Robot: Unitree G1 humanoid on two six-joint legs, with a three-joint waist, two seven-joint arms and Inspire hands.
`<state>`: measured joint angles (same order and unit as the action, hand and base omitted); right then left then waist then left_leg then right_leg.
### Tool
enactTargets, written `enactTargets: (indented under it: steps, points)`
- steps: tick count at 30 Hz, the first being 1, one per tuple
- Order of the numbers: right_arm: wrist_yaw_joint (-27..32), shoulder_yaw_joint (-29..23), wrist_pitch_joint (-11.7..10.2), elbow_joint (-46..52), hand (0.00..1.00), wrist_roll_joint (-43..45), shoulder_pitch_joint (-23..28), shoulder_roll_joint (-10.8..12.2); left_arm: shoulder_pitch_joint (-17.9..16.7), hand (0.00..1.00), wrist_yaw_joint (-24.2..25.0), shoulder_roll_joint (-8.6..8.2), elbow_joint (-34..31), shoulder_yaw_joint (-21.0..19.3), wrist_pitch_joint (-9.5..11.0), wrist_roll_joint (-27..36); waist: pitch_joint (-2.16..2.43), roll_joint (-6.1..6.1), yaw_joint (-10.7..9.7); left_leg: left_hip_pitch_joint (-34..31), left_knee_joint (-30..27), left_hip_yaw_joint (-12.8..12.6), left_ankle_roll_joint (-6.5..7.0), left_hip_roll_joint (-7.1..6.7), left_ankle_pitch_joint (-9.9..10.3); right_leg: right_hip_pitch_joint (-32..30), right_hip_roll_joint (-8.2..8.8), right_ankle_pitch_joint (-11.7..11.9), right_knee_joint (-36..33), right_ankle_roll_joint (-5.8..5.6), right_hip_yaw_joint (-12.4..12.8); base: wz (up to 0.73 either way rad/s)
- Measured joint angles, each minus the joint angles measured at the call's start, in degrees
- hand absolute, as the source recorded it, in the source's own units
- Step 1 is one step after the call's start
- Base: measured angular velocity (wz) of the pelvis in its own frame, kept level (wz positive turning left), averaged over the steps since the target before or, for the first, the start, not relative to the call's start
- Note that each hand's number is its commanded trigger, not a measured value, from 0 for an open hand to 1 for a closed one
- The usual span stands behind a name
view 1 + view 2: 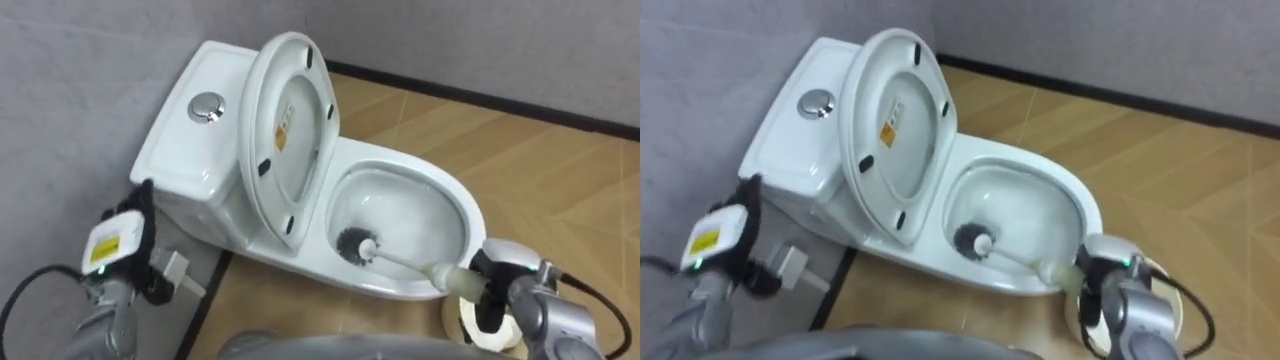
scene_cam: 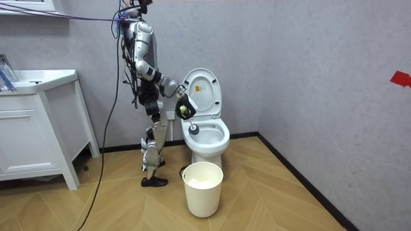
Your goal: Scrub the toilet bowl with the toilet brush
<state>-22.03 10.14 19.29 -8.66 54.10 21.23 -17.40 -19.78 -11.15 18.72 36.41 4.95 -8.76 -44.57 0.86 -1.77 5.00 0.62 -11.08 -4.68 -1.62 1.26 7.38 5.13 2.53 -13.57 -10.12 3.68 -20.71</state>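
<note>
Fingers of right hand (image 1: 493,294) curled round toilet brush (image 1: 357,246) grip at 4 o'clock, dark round bristles inside glossy white oval toilet bowl (image 1: 452,212), lid (image 1: 290,130) upright behind, left hand (image 1: 124,238) at 8 o'clock, its grip unreadable, cylindrical white bin (image 2: 203,187) alongside

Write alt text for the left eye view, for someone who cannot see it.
The robot's right hand grips a toilet brush whose dark bristle head sits inside the bowl of the white toilet. The lid stands raised, and the left hand hangs beside the tank at lower left.
</note>
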Motion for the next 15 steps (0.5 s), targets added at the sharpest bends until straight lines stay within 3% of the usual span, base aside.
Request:
enactTargets:
  steps: [1,3,6,9,11,15]
  points:
    - [1.74,-0.53,-0.52,-1.81,1.00,-2.80,0.00,0.08,-1.17,0.00,1.65,-1.07,3.64,-0.49,-2.23,0.04,-0.01,-0.14,-0.33,0.19,0.38,0.08,-0.26,0.12,0.18,0.17,-0.14,0.01,0.12,0.00,0.02,0.10]
    - [4.80,-0.98,-0.44,-4.74,1.00,-7.03,0.07,0.23,-3.25,0.00,2.67,-2.28,7.21,-0.84,-3.82,0.67,-0.22,-0.58,-0.77,0.52,0.44,0.07,-0.40,0.21,0.55,0.46,-0.22,0.02,-0.08,-0.02,0.08,0.11]
    - [9.98,-3.84,-0.59,-9.84,1.00,-14.78,0.17,1.85,-4.28,0.00,3.32,-3.39,12.08,-3.27,-4.59,5.68,-0.70,-1.05,-1.09,0.97,0.58,-0.25,-0.33,0.29,1.35,0.88,-0.33,-0.28,-0.38,-0.55,0.61,0.31]
    - [15.83,-7.30,-2.41,-14.49,1.00,-22.02,0.17,3.22,-4.76,0.00,3.41,-5.75,15.16,-8.39,-5.31,11.23,-0.95,-0.85,-1.29,1.76,0.82,-0.78,-0.24,0.20,2.51,1.52,-0.52,-0.58,-0.35,-1.00,3.97,0.11]
    - [18.64,-9.00,-4.01,-17.42,1.00,-25.02,0.23,3.65,-4.70,0.00,3.55,-6.47,16.77,-10.35,-5.74,11.93,-0.94,-1.10,-1.45,2.67,0.80,-1.28,0.21,0.11,3.01,2.40,-0.39,-0.86,0.26,-1.58,5.12,-0.09]
    - [24.59,-15.23,-5.98,-22.42,1.00,-35.71,0.97,4.11,-5.06,0.00,4.11,-6.91,17.74,-15.74,-6.10,13.15,-0.70,-0.12,-1.75,3.99,1.01,-3.00,1.07,0.02,3.81,3.15,-0.08,-0.55,0.35,-2.60,7.57,-0.25]
